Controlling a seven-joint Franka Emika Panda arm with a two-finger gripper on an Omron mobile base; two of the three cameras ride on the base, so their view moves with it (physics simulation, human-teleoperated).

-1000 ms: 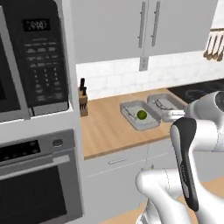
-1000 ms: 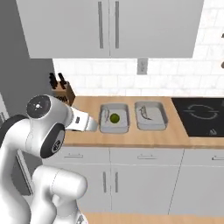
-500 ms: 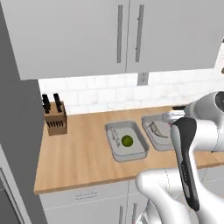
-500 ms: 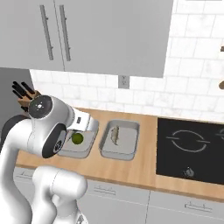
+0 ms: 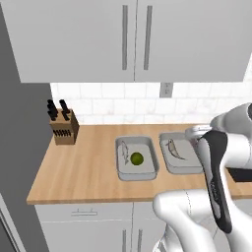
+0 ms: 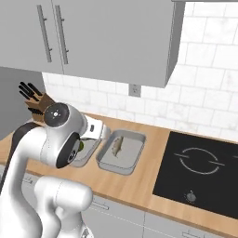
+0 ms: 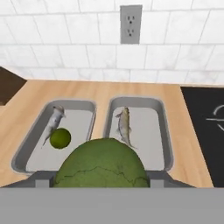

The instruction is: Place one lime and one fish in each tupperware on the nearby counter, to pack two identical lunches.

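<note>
Two grey tupperwares sit side by side on the light wood counter [image 5: 83,167]. The left tupperware [image 7: 26,151] holds a small fish [image 7: 53,122] and a lime [image 7: 60,138]. Only a fish [image 7: 125,124] lies in the right tupperware [image 7: 162,131]. From the left base view I see the same trays, left [image 5: 118,147] and right [image 5: 165,160]. A second, cracked-looking green lime [image 7: 101,164] sits large at the bottom of the hand view, with my gripper [image 5: 195,134] shut on it, above the gap between the trays. The fingers show on both sides of the lime.
A knife block [image 5: 63,127] stands at the counter's back left. A black cooktop [image 6: 200,167] lies right of the trays. Behind them is a white tiled wall with an outlet [image 7: 131,24], and grey upper cabinets [image 5: 133,39] hang above.
The base has driven to the right: the microwave and oven have left the picture and the trays now sit in the middle. The arm's pose over the trays looks the same.
</note>
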